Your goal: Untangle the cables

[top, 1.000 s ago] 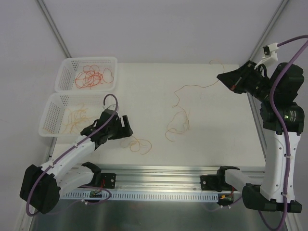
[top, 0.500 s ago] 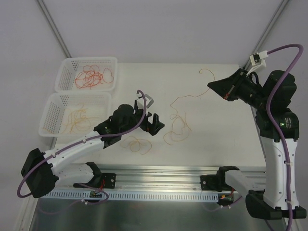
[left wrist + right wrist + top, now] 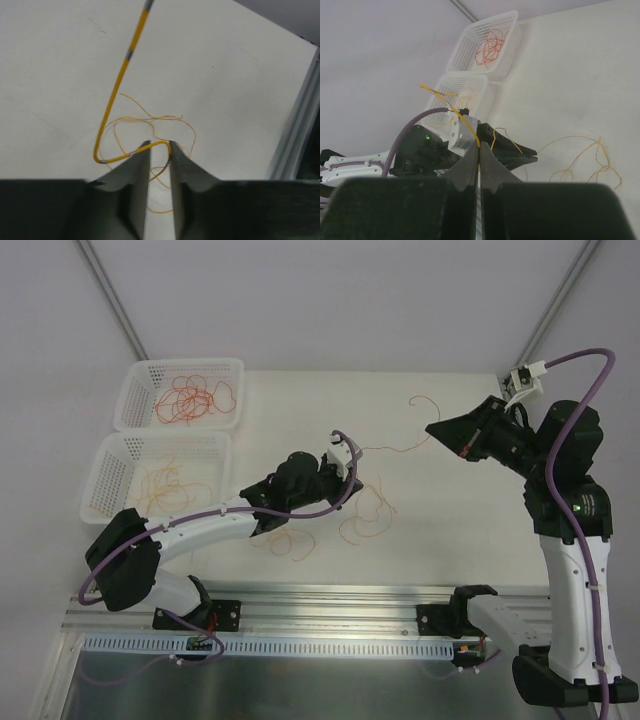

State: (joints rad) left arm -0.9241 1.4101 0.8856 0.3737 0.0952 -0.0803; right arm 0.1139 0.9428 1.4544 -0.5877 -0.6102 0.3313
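Currently listed, item by item:

- Left gripper [image 3: 159,145]: jaws a narrow slit apart, with bare table [image 3: 225,75] visible through the gap. They are not pinched on anything.
- Stretched cable [image 3: 116,90], yellow-orange: it arches across the two left fingertips and bridges the slit. From there it bends sharply just left of the jaws and rises up and away out of the wrist view.
- Right gripper [image 3: 479,149]: jaws pressed together on the stretched cable, which comes out from between the tips and runs ahead toward the left arm. A short free end curls off above and to the left of the tips.
- Loose loops [image 3: 368,512], thin and yellow-orange: flat on the table directly below and just beyond the left jaws. They sit well short of the right jaws.
- Second small coil [image 3: 286,540], yellow-orange: on the table behind the left jaws, beside the left forearm.
- Far basket [image 3: 135,390], white mesh: holds the red-orange cables [image 3: 190,398] in a tangle, well away from both sets of jaws.
- Near basket [image 3: 105,475], white mesh: touches the far basket and holds pale yellow-orange strands [image 3: 160,488]
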